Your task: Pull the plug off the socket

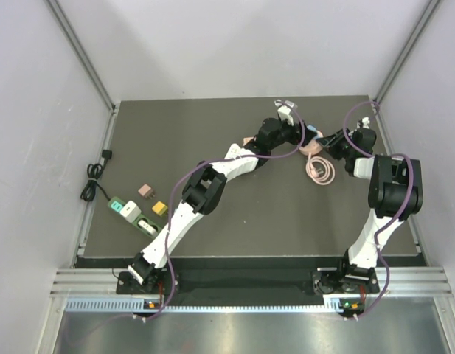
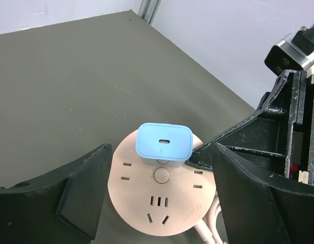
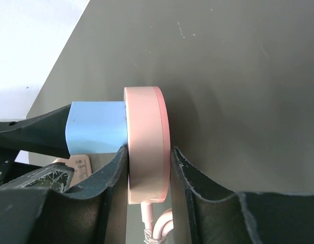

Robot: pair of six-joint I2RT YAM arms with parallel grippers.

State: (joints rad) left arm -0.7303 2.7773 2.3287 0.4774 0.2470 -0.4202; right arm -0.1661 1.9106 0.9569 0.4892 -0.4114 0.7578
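Note:
A round pink socket (image 2: 162,203) lies at the back right of the mat (image 1: 313,147), with a light blue plug (image 2: 163,142) seated in it. My left gripper (image 2: 162,152) is open; its black fingers (image 2: 80,198) stand wide on either side of the socket and plug, touching neither. My right gripper (image 3: 147,152) is shut on the socket's disc (image 3: 146,147), seen edge-on, one finger on its face just below the plug (image 3: 95,133), the other on its underside. In the top view the two grippers, left (image 1: 290,133) and right (image 1: 332,144), meet over the socket.
The socket's pink cable (image 1: 321,171) is coiled just in front of it. A green and white power strip (image 1: 131,214), a pink adapter (image 1: 147,190), a yellow adapter (image 1: 159,209) and a black cable (image 1: 94,177) lie at the left. White walls enclose the mat.

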